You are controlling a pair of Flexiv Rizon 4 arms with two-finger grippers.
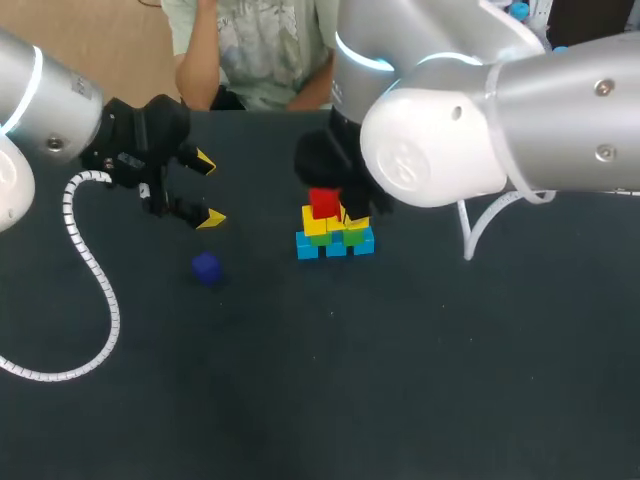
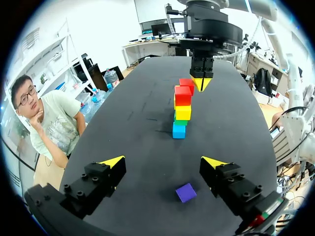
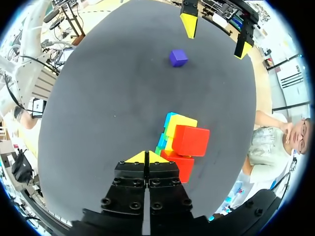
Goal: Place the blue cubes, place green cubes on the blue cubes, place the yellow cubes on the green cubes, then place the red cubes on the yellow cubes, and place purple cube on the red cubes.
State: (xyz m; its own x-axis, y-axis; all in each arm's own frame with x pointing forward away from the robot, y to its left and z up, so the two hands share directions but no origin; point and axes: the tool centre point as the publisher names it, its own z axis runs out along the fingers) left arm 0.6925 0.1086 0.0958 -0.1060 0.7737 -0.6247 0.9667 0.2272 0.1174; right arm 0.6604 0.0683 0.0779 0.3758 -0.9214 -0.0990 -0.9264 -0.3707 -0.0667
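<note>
The purple cube (image 2: 186, 192) lay on the table (image 2: 147, 142) just ahead of the left gripper (image 2: 163, 162), whose fingers stood wide apart and empty; the stack (image 2: 181, 113) rose well apart from it. The right gripper (image 3: 146, 157), tips pressed together on nothing, hung just beside the red cubes (image 3: 191, 140) topping the stack, perhaps touching them. With the reds seemingly placed, the purple step was in hand: the left gripper needed to descend and close on the cube, and the right arm to clear the top.

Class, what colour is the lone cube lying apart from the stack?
Purple cube; best in left wrist view.
</note>
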